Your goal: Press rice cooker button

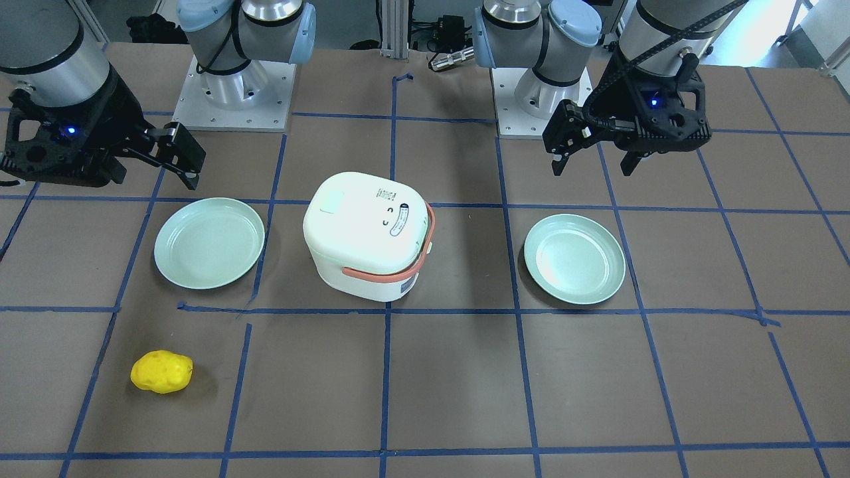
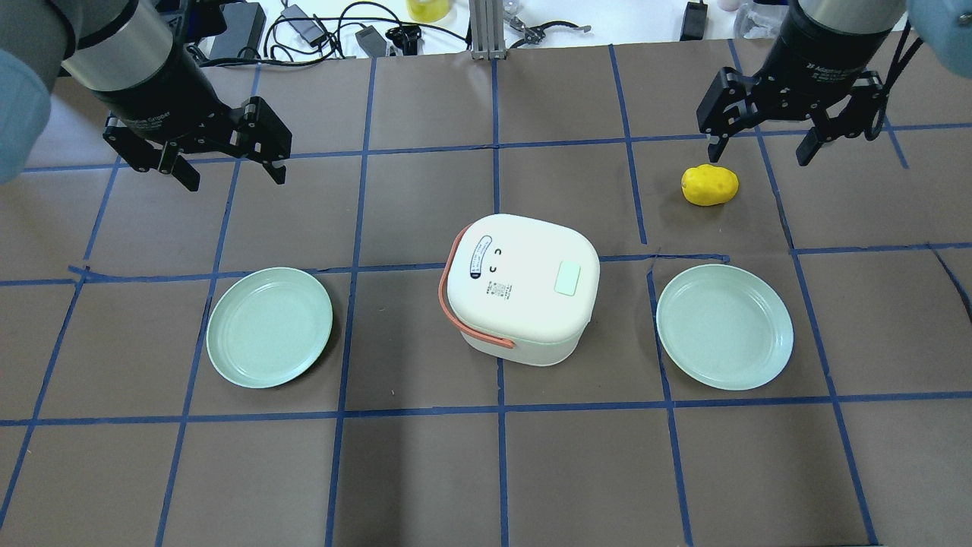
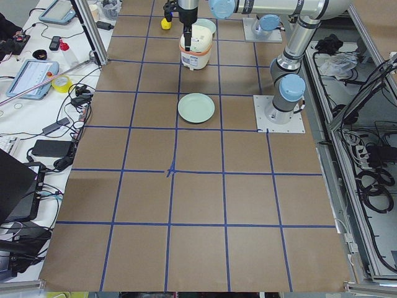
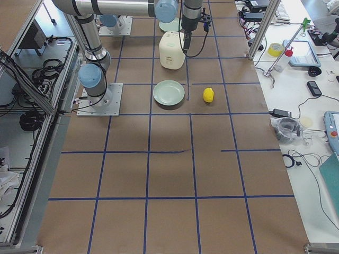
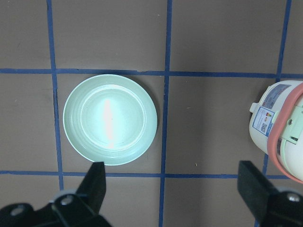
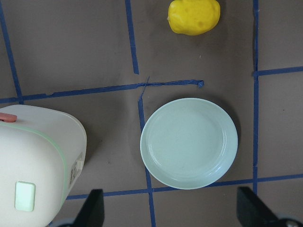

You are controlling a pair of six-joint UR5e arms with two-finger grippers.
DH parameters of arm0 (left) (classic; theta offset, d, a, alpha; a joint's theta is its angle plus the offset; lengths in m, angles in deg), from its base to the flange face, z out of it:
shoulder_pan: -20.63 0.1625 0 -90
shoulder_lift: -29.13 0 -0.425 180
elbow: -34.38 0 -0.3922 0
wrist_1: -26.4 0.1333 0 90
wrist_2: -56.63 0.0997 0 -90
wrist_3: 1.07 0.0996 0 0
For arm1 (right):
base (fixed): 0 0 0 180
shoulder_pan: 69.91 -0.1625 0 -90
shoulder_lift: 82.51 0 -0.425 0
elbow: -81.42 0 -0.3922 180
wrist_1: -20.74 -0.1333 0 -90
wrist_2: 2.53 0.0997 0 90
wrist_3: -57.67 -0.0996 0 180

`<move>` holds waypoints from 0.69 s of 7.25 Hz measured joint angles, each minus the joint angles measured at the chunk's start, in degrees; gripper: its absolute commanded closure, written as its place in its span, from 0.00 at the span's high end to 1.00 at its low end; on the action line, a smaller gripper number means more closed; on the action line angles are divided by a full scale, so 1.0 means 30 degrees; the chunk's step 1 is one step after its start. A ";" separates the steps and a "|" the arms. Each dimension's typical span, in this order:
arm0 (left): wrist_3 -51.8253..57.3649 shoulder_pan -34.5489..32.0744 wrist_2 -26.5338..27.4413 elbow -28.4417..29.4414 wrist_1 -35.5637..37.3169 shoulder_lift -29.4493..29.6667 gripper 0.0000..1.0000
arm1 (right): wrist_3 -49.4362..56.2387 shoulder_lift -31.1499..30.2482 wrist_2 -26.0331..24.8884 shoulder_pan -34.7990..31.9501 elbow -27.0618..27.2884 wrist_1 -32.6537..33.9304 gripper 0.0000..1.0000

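Note:
The white rice cooker [image 2: 520, 304] with a coral-orange handle stands at the table's middle, lid closed. It also shows in the front view [image 1: 362, 252]. Its pale mint button [image 2: 568, 278] is on the lid near the edge toward my right side, and shows in the front view [image 1: 331, 202] and the right wrist view [image 6: 24, 196]. My left gripper [image 2: 234, 179] hangs open and empty, far back-left of the cooker. My right gripper [image 2: 758, 157] hangs open and empty, far back-right, beside a yellow potato-like object [image 2: 709, 184]. Neither gripper touches anything.
Two mint-green plates lie on the table, one left of the cooker [image 2: 269, 327] and one right of it [image 2: 724, 327]. Blue tape lines grid the brown table [image 2: 425, 471]. Cables and devices lie along the far edge.

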 measured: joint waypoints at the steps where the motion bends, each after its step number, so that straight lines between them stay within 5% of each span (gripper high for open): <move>1: 0.0002 0.0000 0.0000 0.0002 0.0000 0.0000 1.00 | 0.0007 0.0000 0.0011 0.0002 -0.0005 0.0006 1.00; 5: 0.0004 0.0000 0.0000 0.0007 0.0000 0.0000 1.00 | 0.0000 -0.0016 0.0064 -0.0003 -0.0210 0.0024 1.00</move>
